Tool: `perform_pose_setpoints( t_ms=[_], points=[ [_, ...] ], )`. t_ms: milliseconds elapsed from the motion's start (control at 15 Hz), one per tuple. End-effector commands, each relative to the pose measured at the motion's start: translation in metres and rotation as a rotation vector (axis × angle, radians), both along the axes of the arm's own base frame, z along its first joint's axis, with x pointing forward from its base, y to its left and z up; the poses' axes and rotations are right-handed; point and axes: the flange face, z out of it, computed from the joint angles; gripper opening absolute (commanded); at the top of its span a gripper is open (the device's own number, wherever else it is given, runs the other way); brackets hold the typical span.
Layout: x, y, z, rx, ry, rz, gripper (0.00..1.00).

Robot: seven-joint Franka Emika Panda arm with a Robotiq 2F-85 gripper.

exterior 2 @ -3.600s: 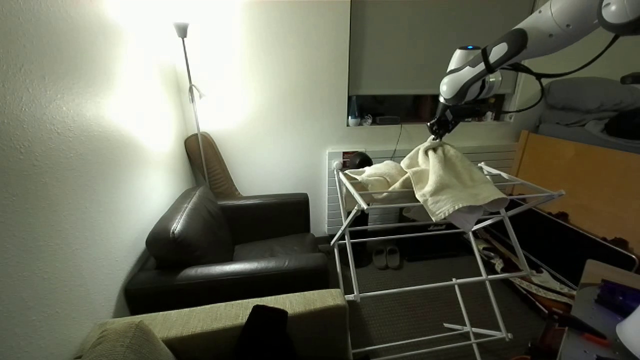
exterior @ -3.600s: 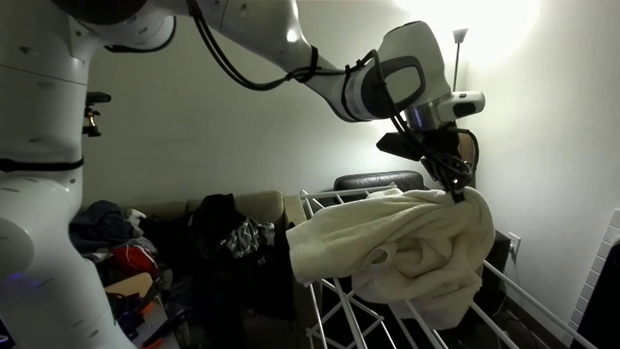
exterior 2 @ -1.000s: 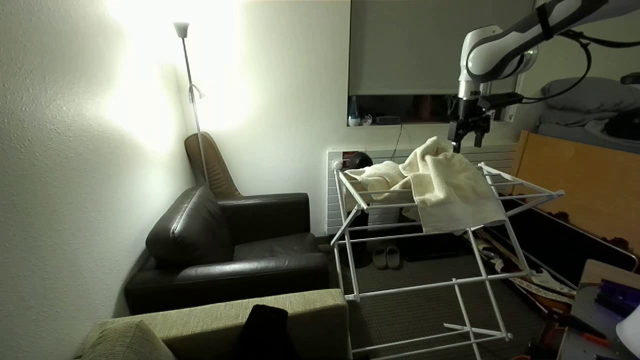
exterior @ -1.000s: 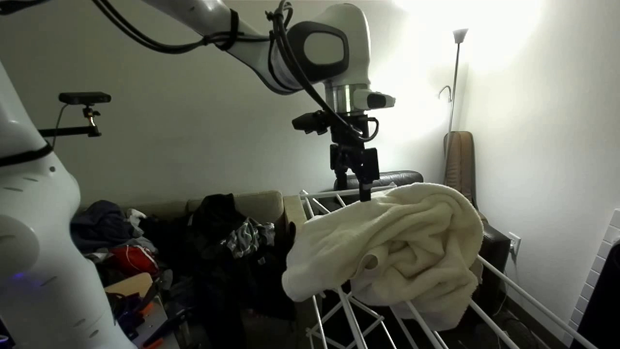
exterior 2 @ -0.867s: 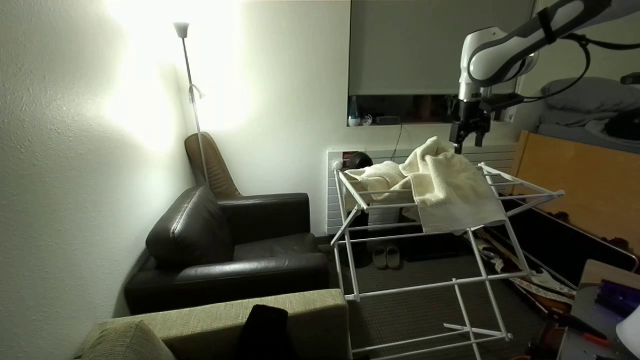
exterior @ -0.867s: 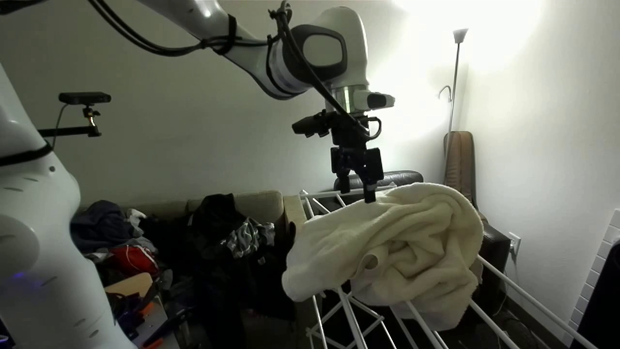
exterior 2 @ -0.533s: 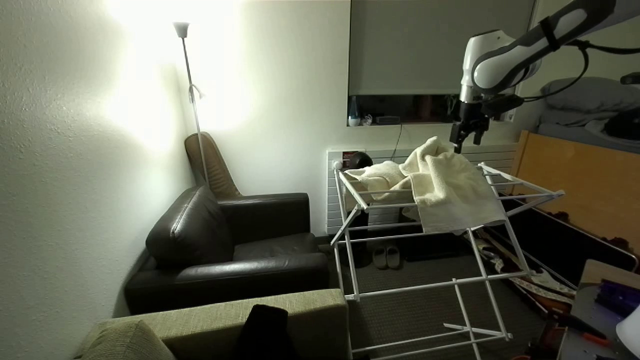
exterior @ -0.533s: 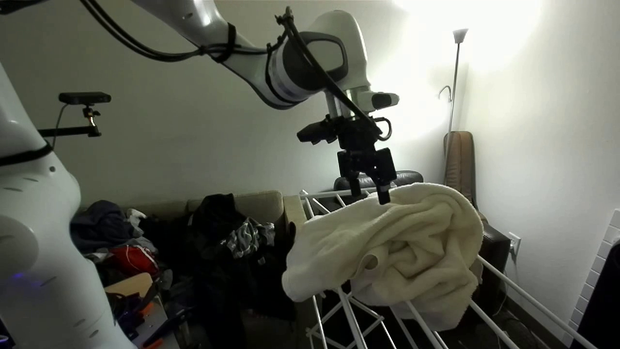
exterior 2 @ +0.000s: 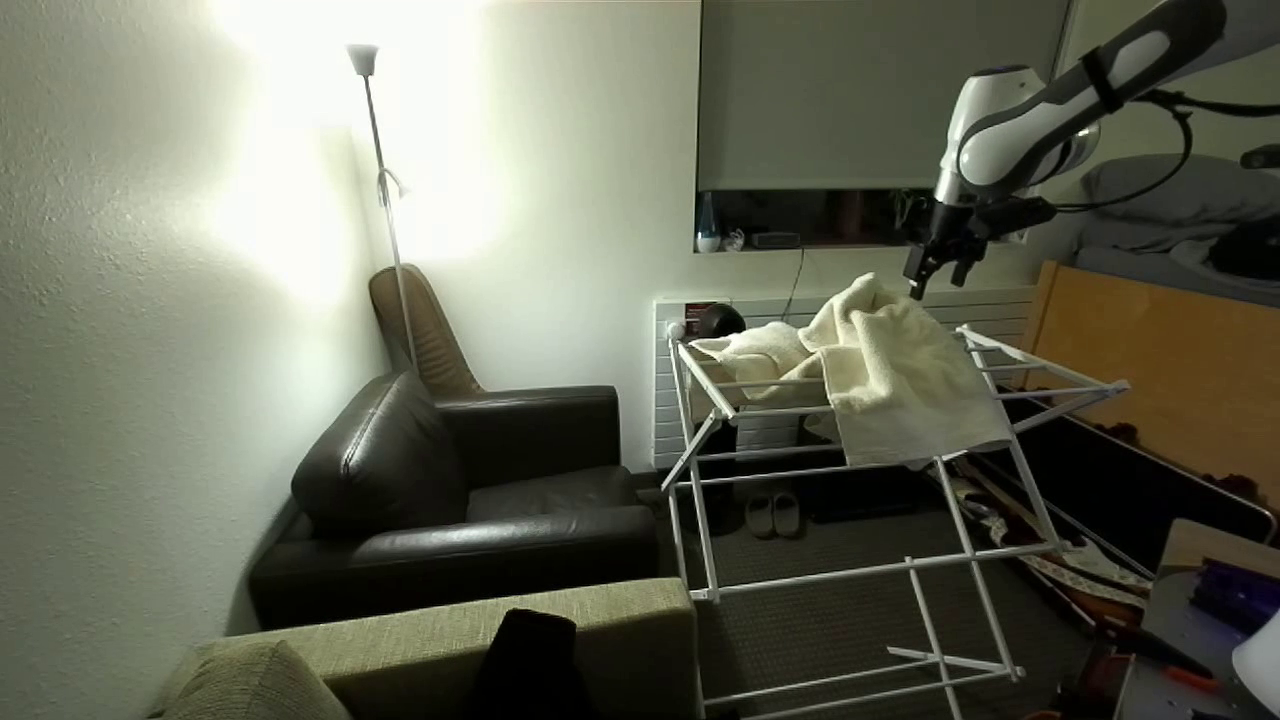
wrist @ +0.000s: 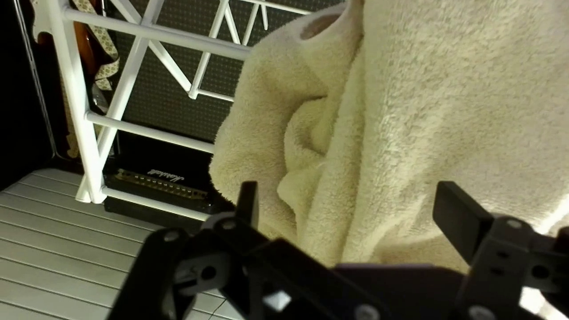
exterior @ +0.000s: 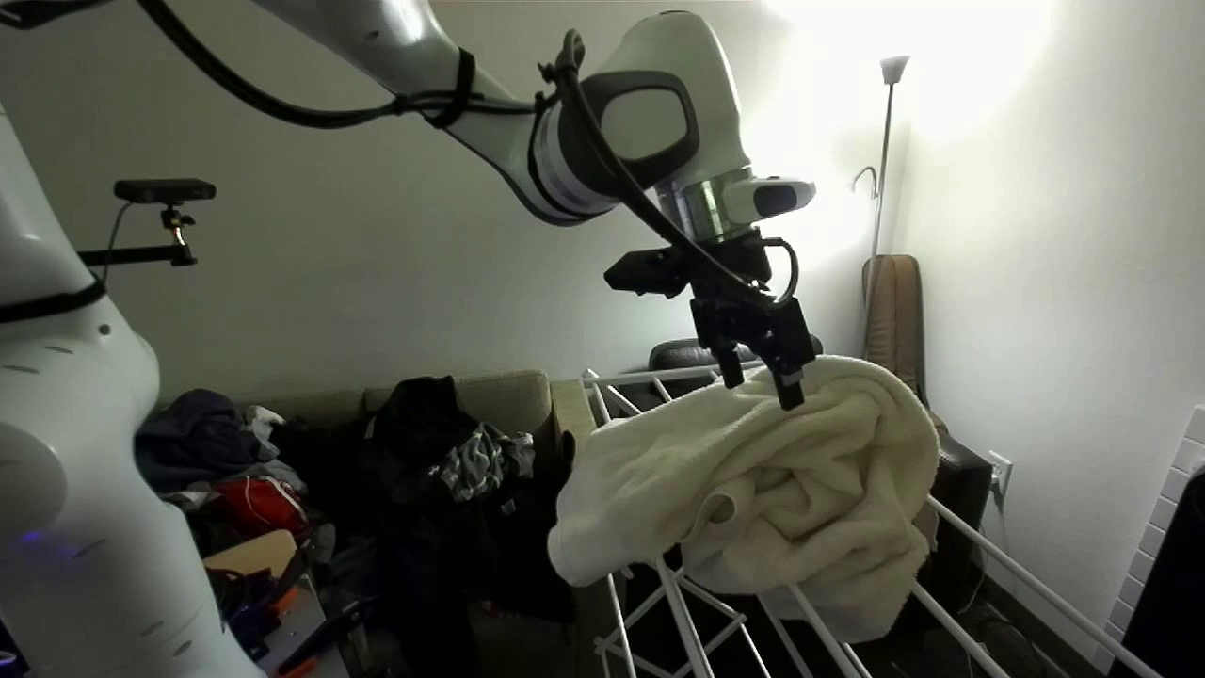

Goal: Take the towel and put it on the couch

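The cream towel (exterior: 800,508) lies bunched over the white drying rack, with a raised fold at its top and a flap hanging down the side (exterior 2: 905,410). My gripper (exterior: 762,386) is tilted and stands open just above it. From another angle the gripper (exterior 2: 938,284) appears to the right of the raised fold, with a gap between. In the wrist view the gripper (wrist: 349,195) has its fingers spread wide, and folds of the towel (wrist: 400,133) lie beyond them, ungripped. The black leather couch (exterior 2: 560,540) stands left of the rack; only a cushion top (exterior: 682,354) and a dark side show elsewhere.
The drying rack (exterior 2: 850,575) has open bars and splayed legs beside the couch. A beige sofa (exterior 2: 630,605) is in front of the couch, carrying a heap of clothes (exterior: 264,504). A floor lamp (exterior 2: 375,130) rises in the corner. An amplifier (wrist: 160,184) sits beneath the rack.
Earlier the gripper was shut on the towel's raised part; it has since let go and opened. Over the last second it has shifted toward the towel's middle and tilted, while the towel stays still.
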Motion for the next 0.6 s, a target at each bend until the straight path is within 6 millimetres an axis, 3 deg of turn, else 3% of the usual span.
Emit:
perform_pose_setpoints(
  t_ms=[0, 533],
  points=[
    [-0.005, -0.014, -0.011, 0.035, -0.044, -0.035, 1.00],
    [-0.011, -0.020, -0.060, 0.138, -0.065, -0.088, 1.00]
  ],
)
